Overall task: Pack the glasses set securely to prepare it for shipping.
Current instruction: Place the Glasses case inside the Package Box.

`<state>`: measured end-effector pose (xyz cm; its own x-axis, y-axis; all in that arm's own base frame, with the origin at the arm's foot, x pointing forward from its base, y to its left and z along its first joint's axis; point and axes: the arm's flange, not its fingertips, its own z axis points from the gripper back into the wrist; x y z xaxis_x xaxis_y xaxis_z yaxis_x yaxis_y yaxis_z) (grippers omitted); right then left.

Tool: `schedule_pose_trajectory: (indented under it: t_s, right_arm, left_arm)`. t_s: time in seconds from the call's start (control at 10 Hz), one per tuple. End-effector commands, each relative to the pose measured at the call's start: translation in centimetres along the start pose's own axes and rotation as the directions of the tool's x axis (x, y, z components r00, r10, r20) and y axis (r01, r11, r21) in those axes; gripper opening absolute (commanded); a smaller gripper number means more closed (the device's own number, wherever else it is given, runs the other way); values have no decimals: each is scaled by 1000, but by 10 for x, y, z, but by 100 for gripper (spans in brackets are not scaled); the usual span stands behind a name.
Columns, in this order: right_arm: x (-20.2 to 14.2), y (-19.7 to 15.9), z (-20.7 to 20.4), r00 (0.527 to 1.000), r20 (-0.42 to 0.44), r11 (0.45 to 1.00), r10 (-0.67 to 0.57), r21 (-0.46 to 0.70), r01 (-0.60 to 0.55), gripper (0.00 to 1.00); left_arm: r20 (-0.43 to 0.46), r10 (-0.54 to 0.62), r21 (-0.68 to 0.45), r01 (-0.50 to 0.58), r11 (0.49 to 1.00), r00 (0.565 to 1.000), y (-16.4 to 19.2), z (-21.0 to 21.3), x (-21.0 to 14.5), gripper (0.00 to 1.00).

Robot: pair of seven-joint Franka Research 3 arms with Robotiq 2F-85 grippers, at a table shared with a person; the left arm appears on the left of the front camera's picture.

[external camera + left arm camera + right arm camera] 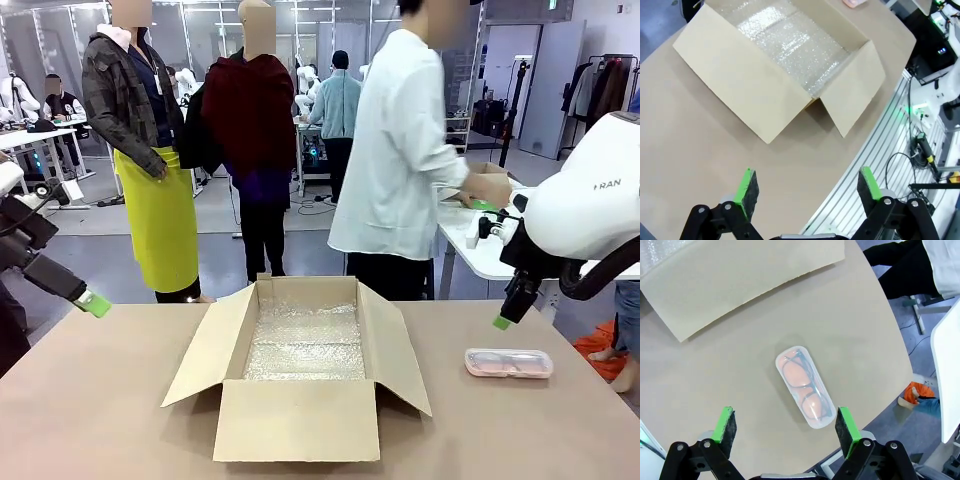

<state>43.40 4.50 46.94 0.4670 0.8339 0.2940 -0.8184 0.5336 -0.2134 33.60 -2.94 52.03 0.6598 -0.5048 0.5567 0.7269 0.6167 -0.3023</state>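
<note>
A pale pink translucent glasses case (508, 362) lies flat on the table to the right of the open cardboard box (300, 420). In the right wrist view the case (804, 386) shows dark-framed glasses inside. My right gripper (503, 320) hangs open a little above the case and slightly to its left, its fingers (845, 425) spread wider than the case and not touching it. Off the table's left edge, my left gripper (97, 304) stands open and holds nothing; its pads (746, 186) frame bare table near the box (780, 65).
Bubble wrap (305, 342) lines the box, and its flaps (395, 350) spread outward on both sides. A person in a white top (400, 150) stands at the far side, turned to a white side table (480, 255), one hand on a small green item (483, 205).
</note>
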Motion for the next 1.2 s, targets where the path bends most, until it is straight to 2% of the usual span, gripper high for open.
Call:
schedule_pose_trajectory:
  t_s: [0.0, 0.1, 0.2, 0.3, 0.4, 0.5, 0.6, 0.7, 0.9, 1.1]
  right_arm:
    - [-2, -2, -1, 1000, -2, 1000, -1, 1, 1, 100]
    - [-1, -16, 7, 994, -15, 994, 110, 16, -110, 100]
    - [-2, -29, 7, 965, -46, 962, 259, 99, -254, 100]
    - [-5, -47, -3, 944, -58, 939, 326, 133, -316, 100]
    - [-9, -58, -12, 931, -3, 917, 365, 173, -359, 100]
    - [-12, -67, -26, 911, -12, 895, 411, 193, -401, 100]
    - [-16, -75, -39, 902, -2, 883, 433, 203, -423, 100]
    - [-19, -81, -57, 898, -34, 878, 438, 229, -420, 100]
    - [-24, -88, -85, 890, 13, 858, 455, 259, -443, 100]
    - [-32, -95, -113, 887, 18, 849, 461, 282, -446, 100]
  left_arm:
    - [-1, -23, -25, 23, 999, 1000, -1, -1, 3, 100]
    - [-1, -23, -25, 23, 999, 1000, -1, -1, 3, 100]
    - [-1, -23, -25, 23, 999, 1000, -1, -1, 3, 100]
    - [-1, -23, -25, 23, 999, 1000, -1, -1, 3, 100]
    - [-1, -23, -25, 23, 999, 1000, -1, -1, 3, 100]
    - [-1, -23, -25, 23, 999, 1000, -1, -1, 3, 100]
    - [-1, -23, -25, 23, 999, 1000, -1, -1, 3, 100]
    - [-1, -23, -25, 23, 999, 1000, -1, -1, 3, 100]
    - [-1, -23, -25, 23, 999, 1000, -1, -1, 3, 100]
    - [-1, -23, -25, 23, 999, 1000, -1, -1, 3, 100]
